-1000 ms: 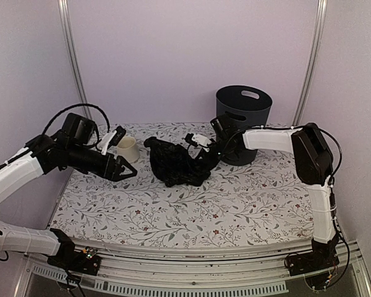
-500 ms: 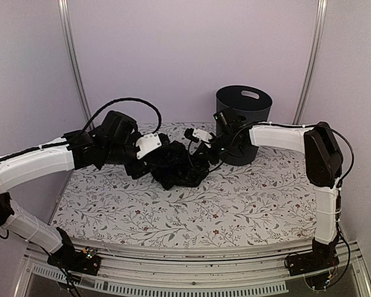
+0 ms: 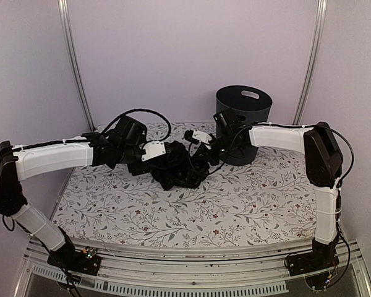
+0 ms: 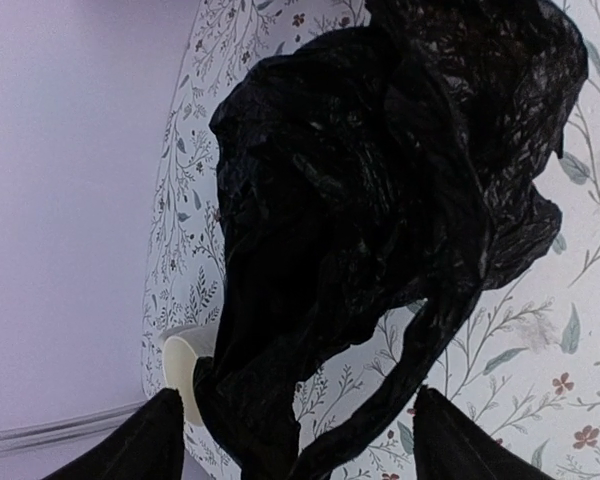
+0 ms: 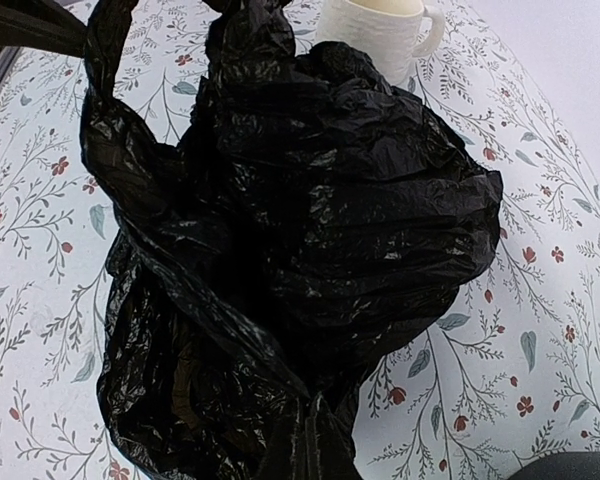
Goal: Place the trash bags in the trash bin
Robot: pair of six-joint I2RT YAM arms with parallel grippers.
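Bag and bin
We see the glossy black bag (image 3: 176,164) crumpled on the bench (image 3: 235,201), the grey bin (image 3: 243,116) upright nearby.

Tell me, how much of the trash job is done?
Nothing's finished: the black bag sits crumpled outside the bin. The right hand pinches one end; the left hand is open around the other. Lifting it into the bin is left.

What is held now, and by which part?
The right gripper pinches the trash bag by a bunched fold at one edge; the left gripper is open.
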